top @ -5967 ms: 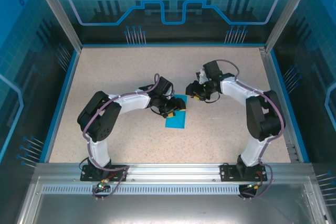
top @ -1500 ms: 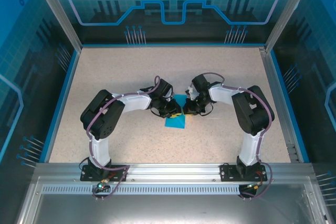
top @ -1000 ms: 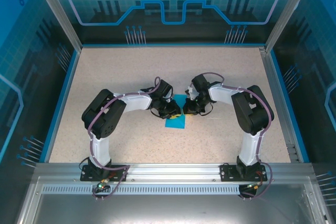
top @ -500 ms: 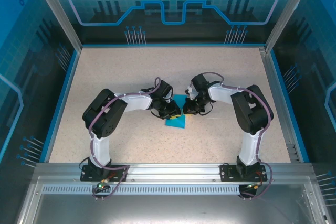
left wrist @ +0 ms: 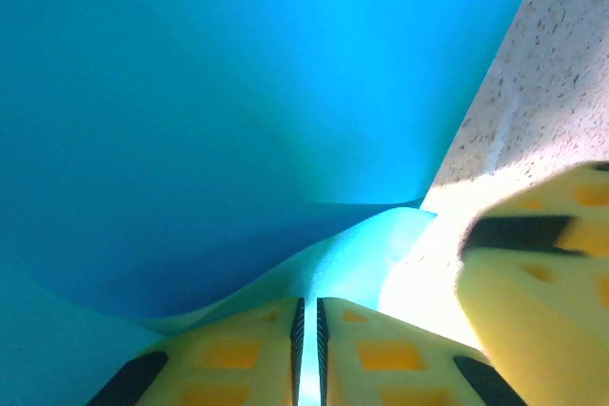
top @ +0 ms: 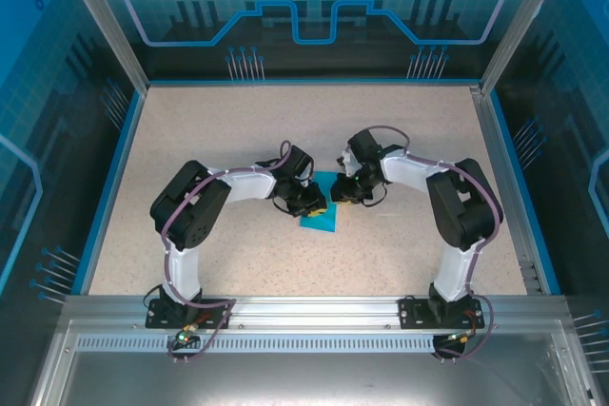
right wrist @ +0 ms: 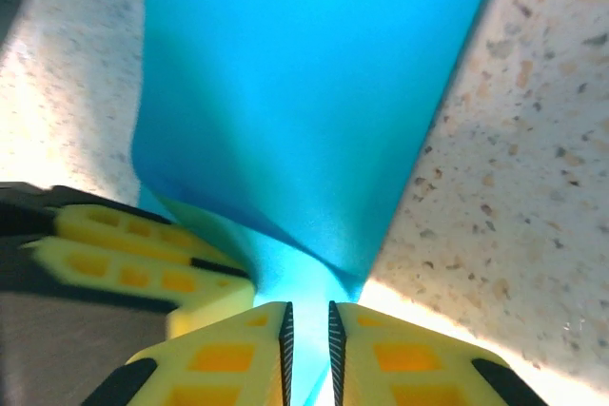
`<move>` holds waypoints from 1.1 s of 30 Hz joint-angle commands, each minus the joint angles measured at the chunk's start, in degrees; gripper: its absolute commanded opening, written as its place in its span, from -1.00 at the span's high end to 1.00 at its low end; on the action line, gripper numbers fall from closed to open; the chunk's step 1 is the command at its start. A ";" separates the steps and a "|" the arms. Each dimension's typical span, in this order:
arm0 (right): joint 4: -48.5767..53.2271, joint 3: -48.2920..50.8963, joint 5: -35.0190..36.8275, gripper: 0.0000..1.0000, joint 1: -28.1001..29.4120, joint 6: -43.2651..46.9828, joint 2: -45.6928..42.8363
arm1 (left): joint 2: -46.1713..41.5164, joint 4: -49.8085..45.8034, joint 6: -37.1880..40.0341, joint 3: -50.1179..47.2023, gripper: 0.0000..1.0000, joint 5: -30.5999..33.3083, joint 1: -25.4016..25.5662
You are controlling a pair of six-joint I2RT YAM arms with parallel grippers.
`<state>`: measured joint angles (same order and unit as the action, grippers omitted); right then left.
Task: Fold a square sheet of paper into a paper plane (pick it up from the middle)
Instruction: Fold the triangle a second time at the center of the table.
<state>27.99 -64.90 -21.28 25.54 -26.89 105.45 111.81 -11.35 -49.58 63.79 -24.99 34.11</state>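
Note:
The blue sheet of paper [top: 321,220] lies on the speckled table, folded to a narrow shape, with its middle lifted between both grippers. In the left wrist view my left gripper [left wrist: 307,354] is shut on a raised fold of the paper [left wrist: 238,92], its pads almost touching. The right gripper [right wrist: 307,354] has its jaws a little apart, and the paper's [right wrist: 304,92] edge runs loosely through the gap. Seen from above, the left gripper [top: 317,201] and right gripper [top: 339,194] nearly touch over the paper's middle. The right gripper's fingers [left wrist: 542,282] show in the left wrist view.
The speckled table [top: 190,140] is ringed by a blue rim [top: 114,154] and clear enclosure walls. A metal rail [top: 314,309] carries both arm bases at the near edge. Open tabletop lies around the arms on every side.
The right gripper's jaws have closed in around the paper. The left gripper has squeezed much tighter. The right arm has moved in to the paper; the left arm and the paper stay almost where they were.

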 commanded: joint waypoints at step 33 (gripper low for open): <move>-1.29 10.93 -0.95 0.83 9.53 -6.77 -3.23 | 1.39 -2.53 -1.40 -2.89 0.71 1.91 -0.25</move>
<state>25.89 -54.98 -22.52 34.26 -33.06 101.03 111.81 -10.31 -50.70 63.02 -24.95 34.11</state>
